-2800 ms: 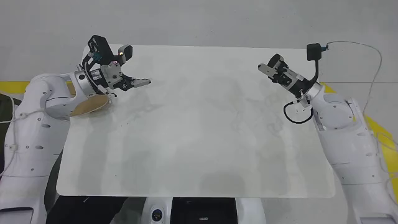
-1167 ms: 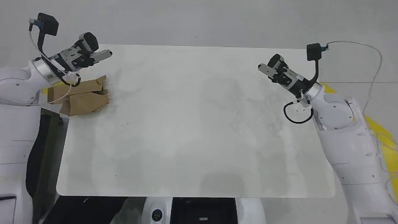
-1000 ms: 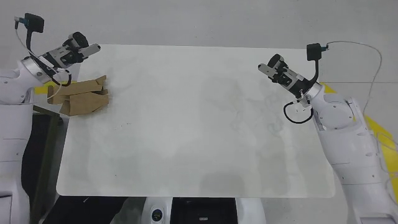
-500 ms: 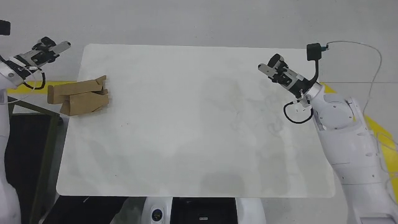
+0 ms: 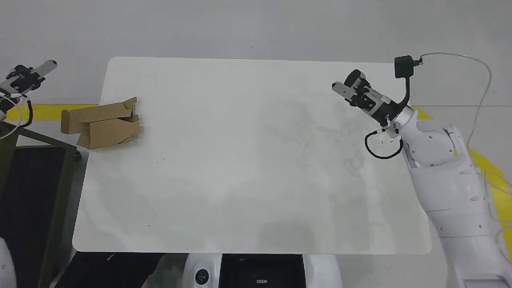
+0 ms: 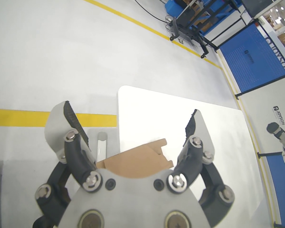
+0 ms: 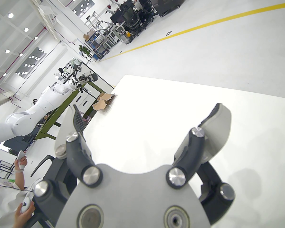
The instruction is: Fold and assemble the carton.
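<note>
Brown cardboard, the carton (image 5: pixel 102 124) lies unassembled in flat, overlapping pieces at the left edge of the white surface (image 5: pixel 256 184), a little above the middle of the top view. Its left end juts past the rim. In the left wrist view a notched flap of it shows between the two fingers, lower in the frame than their tips and apart from both.

The left arm (image 5: pixel 20 80) sits at the far left edge of the top view, off the surface and over the grey floor (image 5: pixel 256 8), up and left of the carton and clear of it. Its jaws are spread wide and grip nothing.

The right arm (image 5: pixel 400 124) comes in from the right side of the top view. Its jaws are over the surface near the upper right corner, pointing toward the upper left, well apart from the carton. They too are spread and grip nothing.

A yellow stripe (image 6: pixel 19 117) runs along the floor beside the surface, and a dark bench (image 5: pixel 32 200) fills the lower left of the top view.
</note>
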